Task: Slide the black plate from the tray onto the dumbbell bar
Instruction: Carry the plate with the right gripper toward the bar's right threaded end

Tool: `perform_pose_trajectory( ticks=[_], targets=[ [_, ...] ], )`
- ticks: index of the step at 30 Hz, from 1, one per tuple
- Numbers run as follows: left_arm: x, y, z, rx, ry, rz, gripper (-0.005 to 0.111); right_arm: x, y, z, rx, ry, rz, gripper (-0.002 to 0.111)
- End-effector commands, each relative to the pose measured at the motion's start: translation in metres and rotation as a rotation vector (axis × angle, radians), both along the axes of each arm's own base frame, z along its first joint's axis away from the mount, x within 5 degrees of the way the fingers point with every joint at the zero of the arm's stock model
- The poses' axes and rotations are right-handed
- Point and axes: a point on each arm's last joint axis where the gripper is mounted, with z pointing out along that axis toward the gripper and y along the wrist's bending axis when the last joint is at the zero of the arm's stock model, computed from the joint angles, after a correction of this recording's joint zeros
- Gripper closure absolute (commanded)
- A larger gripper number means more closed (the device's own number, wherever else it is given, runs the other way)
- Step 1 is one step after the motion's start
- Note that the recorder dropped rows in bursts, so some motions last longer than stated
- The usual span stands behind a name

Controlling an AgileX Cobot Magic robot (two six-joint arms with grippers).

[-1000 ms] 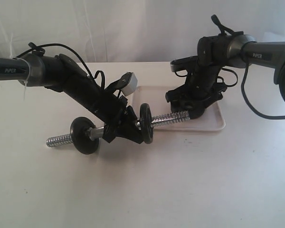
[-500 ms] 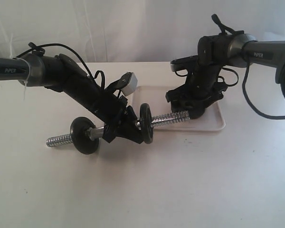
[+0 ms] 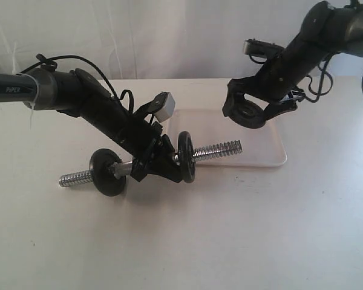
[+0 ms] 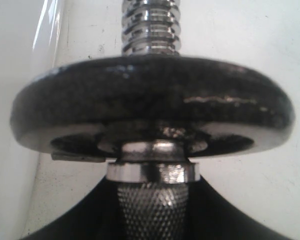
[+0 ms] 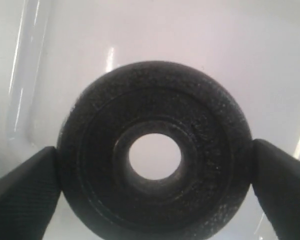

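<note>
My right gripper point(image 3: 251, 113) hangs in the air above the white tray point(image 3: 273, 154), shut on the black plate point(image 3: 238, 117) by its rim. The right wrist view shows the plate point(image 5: 100, 170) face-on, hole clear, with a finger against each side of it and the gripper point(image 5: 154, 170) over the tray point(image 5: 140, 35). The dumbbell bar point(image 3: 221, 149) lies tilted, its threaded end reaching over the tray's left part. My left gripper point(image 3: 155, 165) is shut on the bar's knurled middle point(image 4: 152, 205). Two other black discs point(image 3: 185, 157) point(image 3: 107, 173) sit on the bar either side of that grip.
The white table point(image 3: 230, 229) spreads around the tray, with a white curtain point(image 3: 169, 36) behind it. The bar's other threaded end point(image 3: 75, 178) sticks out to the left. The left arm point(image 3: 78, 93) slants over the table's left half.
My right gripper has risen off the tray and gone almost straight up, carrying the black plate with it. The left gripper and the bar have stayed put.
</note>
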Motion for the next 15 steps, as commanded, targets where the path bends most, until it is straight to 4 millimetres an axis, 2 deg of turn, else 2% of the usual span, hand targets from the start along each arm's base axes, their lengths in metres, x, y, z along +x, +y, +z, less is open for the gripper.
perform_pose_trajectory(
  ticks=[1,6,12,15],
  targets=[
    [-0.004,-0.002,0.014,-0.087,0.058,-0.012,0.107,-0.001,-0.017,0.023,0.136,-0.038,0.021,0.108],
    [-0.004,-0.002,0.014,-0.087,0.058,-0.012,0.107,-0.001,-0.032,0.029,0.35,-0.053,0.036,0.108],
    [-0.004,-0.002,0.014,-0.087,0.058,-0.012,0.107,-0.006,-0.051,0.022,0.428,-0.04,0.051,0.108],
    [-0.004,-0.002,0.013,-0.086,0.056,-0.01,0.107,-0.011,-0.059,0.022,0.543,-0.034,0.073,0.108]
  ],
)
